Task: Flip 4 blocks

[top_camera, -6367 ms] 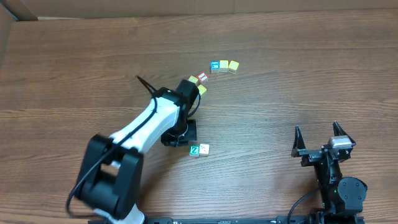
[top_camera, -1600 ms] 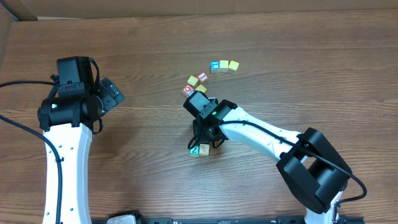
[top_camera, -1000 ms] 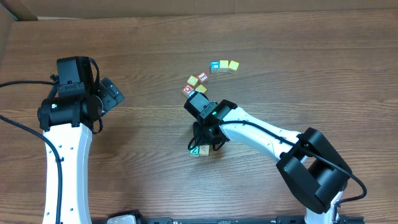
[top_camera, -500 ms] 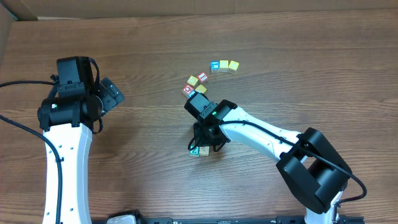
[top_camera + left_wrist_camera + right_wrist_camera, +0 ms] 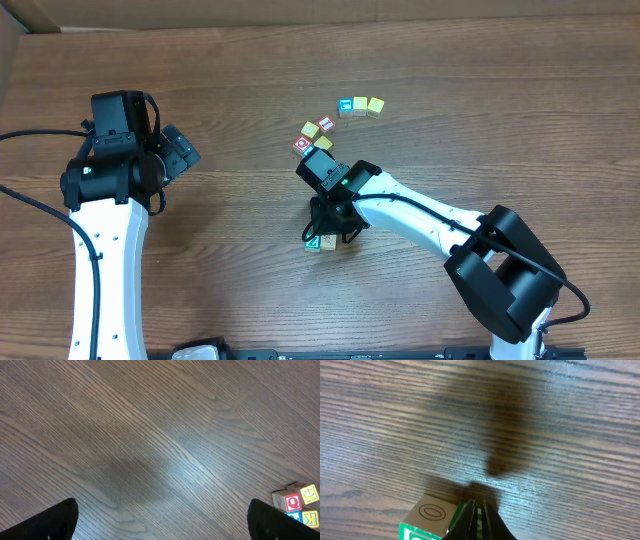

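A: Black, pinched-together tips of right gripper [image 5: 477,519] against green block [image 5: 427,522], low centre of frame; cream block [image 5: 329,241] just beside.

B: Flip one seemingly underway, none plainly done. Teal block [image 5: 346,105] and yellow block [image 5: 375,104] waiting, upper centre. Left gripper [image 5: 182,148] spread wide, idle far left.

Brown wooden worktop [image 5: 500,100]: dark, streaked grain. Small wooden cube with green face [image 5: 431,512]: pale cream side with a thin black oval outline. Small teal-blue wooden cube [image 5: 346,105]: white centre mark. Two small yellow wooden cubes [image 5: 375,104]: yellow tops with white letters. Small red-faced wooden cube [image 5: 293,502]: red Q. Robot arms [image 5: 100,240]: white links, black joints
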`<state>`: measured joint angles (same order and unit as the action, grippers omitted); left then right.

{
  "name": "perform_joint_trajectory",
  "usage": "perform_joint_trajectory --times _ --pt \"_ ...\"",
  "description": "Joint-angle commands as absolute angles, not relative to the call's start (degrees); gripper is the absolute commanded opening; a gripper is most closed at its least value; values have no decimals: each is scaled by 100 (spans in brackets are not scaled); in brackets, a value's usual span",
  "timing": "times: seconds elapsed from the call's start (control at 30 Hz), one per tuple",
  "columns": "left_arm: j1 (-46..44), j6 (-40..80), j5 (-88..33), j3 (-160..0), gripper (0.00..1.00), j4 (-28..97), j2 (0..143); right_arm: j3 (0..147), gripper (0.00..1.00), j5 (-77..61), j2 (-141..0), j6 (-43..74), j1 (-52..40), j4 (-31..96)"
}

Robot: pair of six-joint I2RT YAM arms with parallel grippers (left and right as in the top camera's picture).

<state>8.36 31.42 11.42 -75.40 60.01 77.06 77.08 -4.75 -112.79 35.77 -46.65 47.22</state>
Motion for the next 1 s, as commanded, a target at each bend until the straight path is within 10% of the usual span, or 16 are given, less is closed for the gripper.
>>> perform_joint_trajectory --times 0.0,0.7,0.97 --pt "854 3175 1216 -7612 100 5996 7752 7710 7 -639 -11253 3559 -4703 4740" --pt "854 3175 1216 -7612 100 5996 7752 7710 8 -672 -11253 3562 -4757 4829" --pt "854 3175 1216 -7612 100 5996 7752 7815 22 -611 -11253 3557 -4584 4650"
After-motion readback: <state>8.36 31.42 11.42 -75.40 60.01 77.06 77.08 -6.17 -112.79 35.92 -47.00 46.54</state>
